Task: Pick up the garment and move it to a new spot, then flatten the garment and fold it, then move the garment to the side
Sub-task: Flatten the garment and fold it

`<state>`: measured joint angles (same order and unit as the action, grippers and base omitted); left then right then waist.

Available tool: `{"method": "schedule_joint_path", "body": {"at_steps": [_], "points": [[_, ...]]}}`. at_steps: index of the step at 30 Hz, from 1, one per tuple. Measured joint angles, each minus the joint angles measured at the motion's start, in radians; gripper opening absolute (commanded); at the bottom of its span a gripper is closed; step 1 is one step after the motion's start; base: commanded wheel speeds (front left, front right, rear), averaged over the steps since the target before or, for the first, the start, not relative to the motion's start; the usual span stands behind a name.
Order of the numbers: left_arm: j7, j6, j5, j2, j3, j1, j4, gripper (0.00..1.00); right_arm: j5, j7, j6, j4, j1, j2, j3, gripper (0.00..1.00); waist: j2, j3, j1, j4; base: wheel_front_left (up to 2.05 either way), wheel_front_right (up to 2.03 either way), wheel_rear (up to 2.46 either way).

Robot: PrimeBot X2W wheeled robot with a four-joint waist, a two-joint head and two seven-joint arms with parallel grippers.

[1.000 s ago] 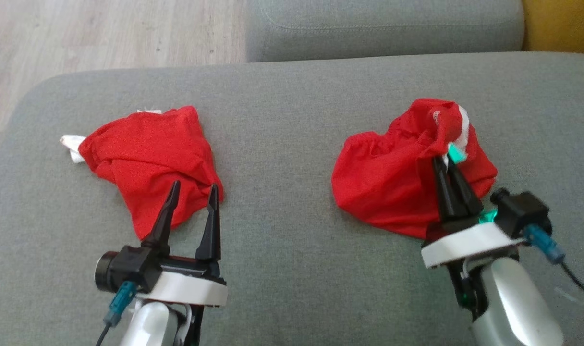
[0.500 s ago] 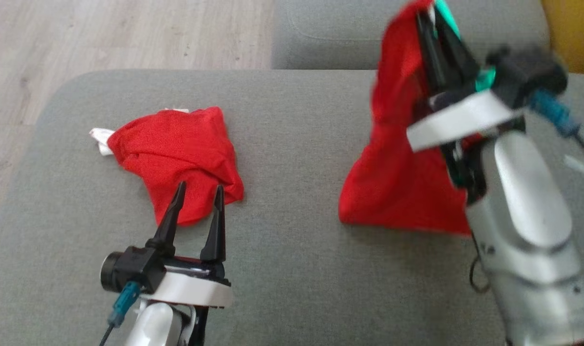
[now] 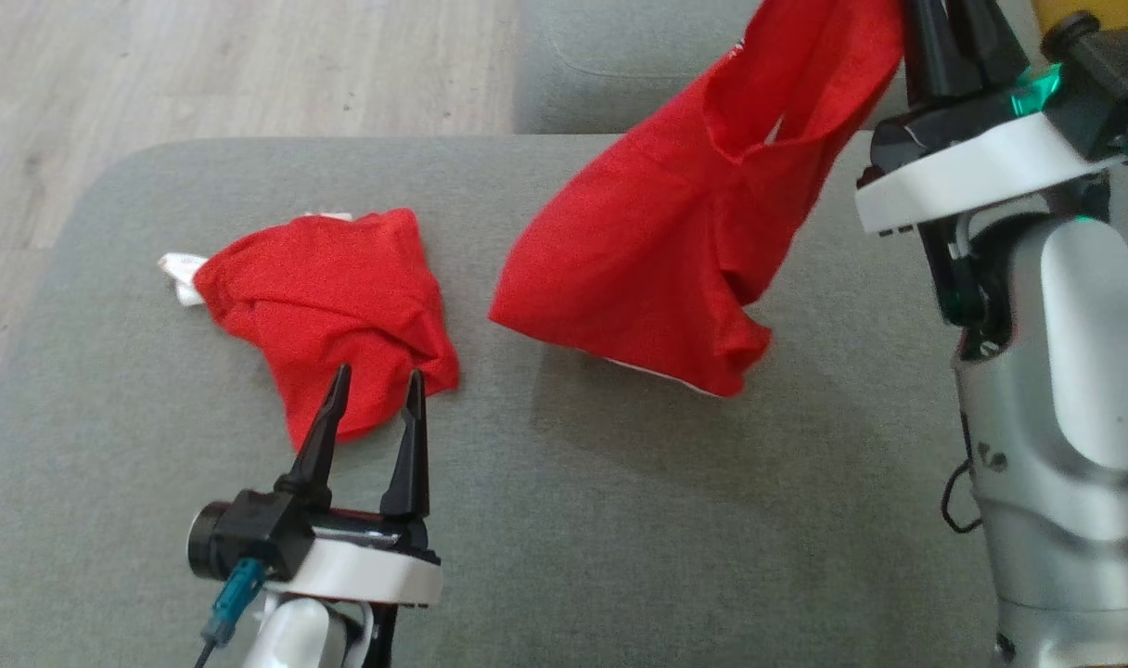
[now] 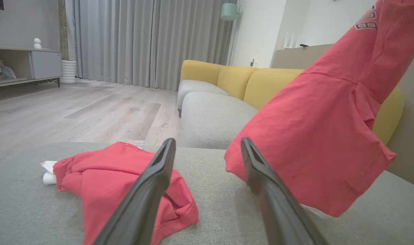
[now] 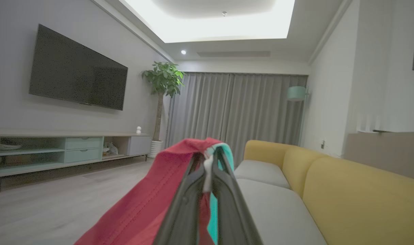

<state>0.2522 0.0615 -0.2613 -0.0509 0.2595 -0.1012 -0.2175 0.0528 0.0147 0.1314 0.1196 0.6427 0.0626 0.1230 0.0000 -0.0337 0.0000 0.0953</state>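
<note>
Grey cushion (image 3: 620,520) spreads beneath both arms. On it, the right gripper (image 5: 208,158) is clamped tight on the edge of the red garment (image 3: 657,250) (teal and white show between the fingers), which hangs slanting above the cushion's middle. The left gripper (image 3: 376,380) stands wide apart, empty, tips at a second crumpled red garment (image 3: 323,297).

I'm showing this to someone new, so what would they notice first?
The red garment hanging in the air at upper right, pinched in the shut fingers of the right gripper, draping down toward the grey cushion. Next, a second crumpled red garment lying at left, just beyond the open left gripper.
</note>
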Motion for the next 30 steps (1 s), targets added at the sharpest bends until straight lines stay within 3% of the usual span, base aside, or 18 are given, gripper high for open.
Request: {"method": "schedule_joint_path", "body": {"at_steps": [5,12,13,14,21,30], "points": [[0.0,0.002,0.007,0.0,0.001,-0.002,0.004,1.0,-0.007,0.03,0.0,0.033,-0.029,0.044,-0.037,0.0,0.0,-0.021,0.0,-0.028,0.0,0.0,0.0],[0.0,0.019,0.016,0.001,0.031,-0.038,0.005,1.0,-0.031,-0.003,0.0,0.397,0.004,0.159,-0.105,0.0,0.0,-0.068,0.0001,-0.03,0.0,0.0,0.0],[0.0,0.019,0.016,0.001,0.032,-0.046,0.005,1.0,-0.044,-0.017,0.0,0.446,0.024,0.17,-0.106,0.15,0.0,-0.074,0.0001,-0.025,0.0,0.0,0.0],[0.0,0.02,0.016,0.001,0.031,-0.052,0.005,1.0,-0.053,-0.036,0.0,0.488,0.049,0.178,-0.111,1.0,0.0,-0.08,0.0001,-0.021,0.0,0.0,0.0],[0.0,0.019,0.016,0.001,0.028,-0.058,0.003,1.0,-0.104,-0.132,0.0,0.695,0.206,0.202,-0.179,1.0,0.0,-0.111,0.0001,0.003,0.0,0.0,0.0],[0.0,0.016,0.013,0.001,0.019,-0.057,0.002,1.0,-0.124,-0.237,0.0,0.716,0.153,0.141,-0.192,1.0,0.0,-0.088,0.0001,-0.024,0.0,0.0,0.0]]}}
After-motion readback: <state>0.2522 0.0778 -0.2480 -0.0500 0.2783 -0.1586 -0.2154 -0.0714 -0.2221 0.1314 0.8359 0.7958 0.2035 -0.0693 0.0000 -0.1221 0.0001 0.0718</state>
